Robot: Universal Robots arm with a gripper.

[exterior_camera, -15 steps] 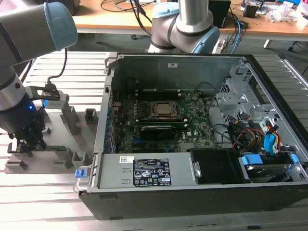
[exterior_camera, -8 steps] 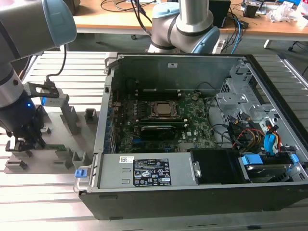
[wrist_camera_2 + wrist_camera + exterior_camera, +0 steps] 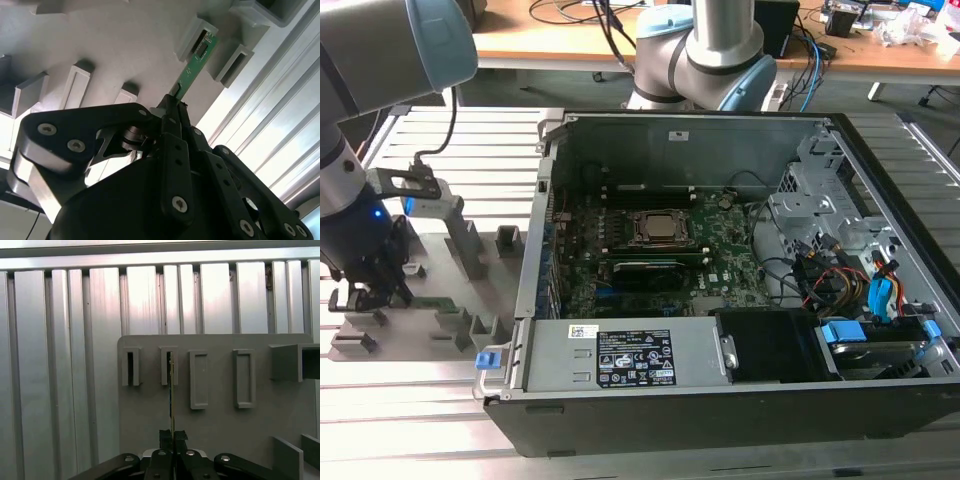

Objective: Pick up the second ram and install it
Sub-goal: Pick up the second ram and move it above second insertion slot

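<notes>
The second ram is a thin green board standing on edge in the grey holder tray, its far end in one of the tray's slotted posts. In the first wrist view the ram shows edge-on as a thin line running from a slot down to my fingers. My gripper is shut on the board's near end, as the first wrist view's gripper also shows. In the exterior view the gripper sits low over the tray at the exterior view's left, with the ram beside it.
An open computer case lies to the exterior view's right of the tray, with the motherboard, the metal-framed CPU socket and bundled cables inside. Several upright grey posts rise from the tray. Ribbed aluminium table surrounds it.
</notes>
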